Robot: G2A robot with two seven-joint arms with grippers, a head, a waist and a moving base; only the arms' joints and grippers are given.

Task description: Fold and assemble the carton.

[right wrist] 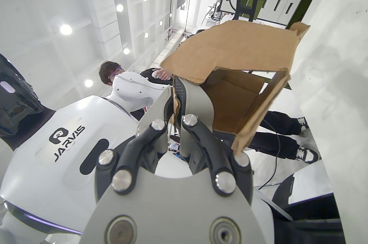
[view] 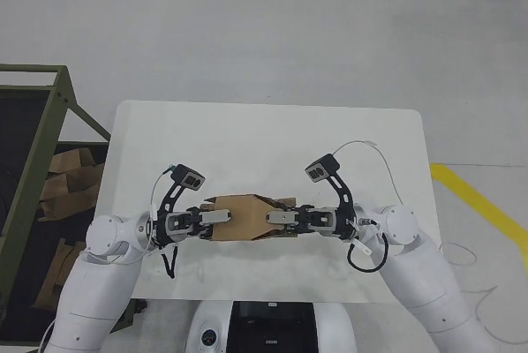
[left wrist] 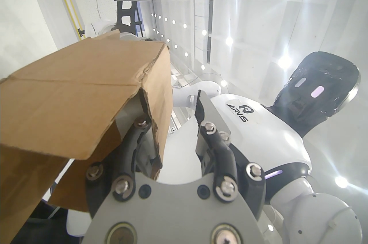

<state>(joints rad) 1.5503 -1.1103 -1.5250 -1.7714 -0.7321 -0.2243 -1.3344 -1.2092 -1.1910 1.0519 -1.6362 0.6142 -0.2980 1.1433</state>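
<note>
Right now I am bracing the carton (view: 242, 228), lower middle of the top view: my right gripper (right wrist: 174, 97) is pinching an end flap while my left gripper (left wrist: 171, 101), fingers spread wide, is straddling the opposite wall, seemingly to square it.

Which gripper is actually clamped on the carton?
The right gripper: its fingers pinch an edge of the carton. The left gripper stands open, one finger inside the carton, the other clear of it.

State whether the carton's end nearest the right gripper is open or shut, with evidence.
Open: in the right wrist view the carton has its flaps splayed outward, and its hollow inside shows between them.
</note>
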